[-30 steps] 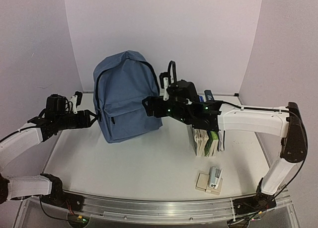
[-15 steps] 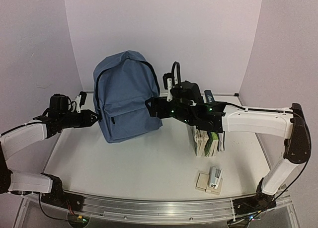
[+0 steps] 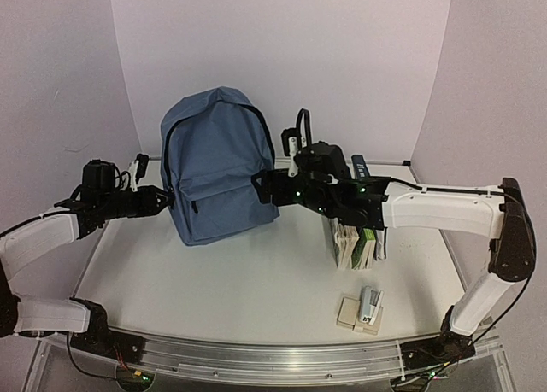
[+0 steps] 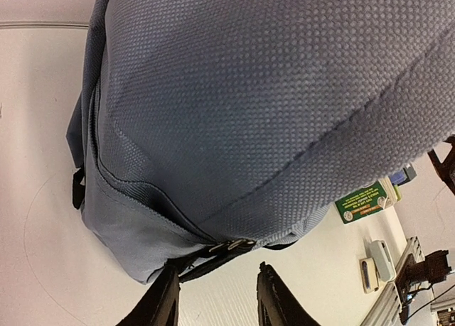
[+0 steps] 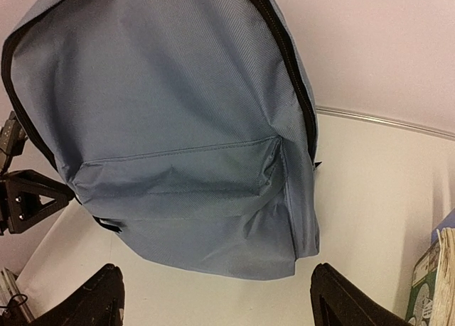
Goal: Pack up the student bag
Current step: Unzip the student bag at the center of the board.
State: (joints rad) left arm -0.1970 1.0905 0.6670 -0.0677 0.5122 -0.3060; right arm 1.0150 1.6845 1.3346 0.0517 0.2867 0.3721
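Your surface (image 3: 256, 281) is a white top with a curved near edge, closed in behind and on both sides by pale walls. On its far left part you have the student bag (image 3: 218, 166) standing upright on its base, front pocket toward you, zips closed as far as you can see. To the right of the middle, a small row of books (image 3: 355, 242) stands on end, packed side by side, one with a green cover; they are near the bag but do not touch it. Closer to you on the right, well apart from the bag, lies a flat beige block (image 3: 349, 315) with a small grey stapler (image 3: 369, 303) on top of it.
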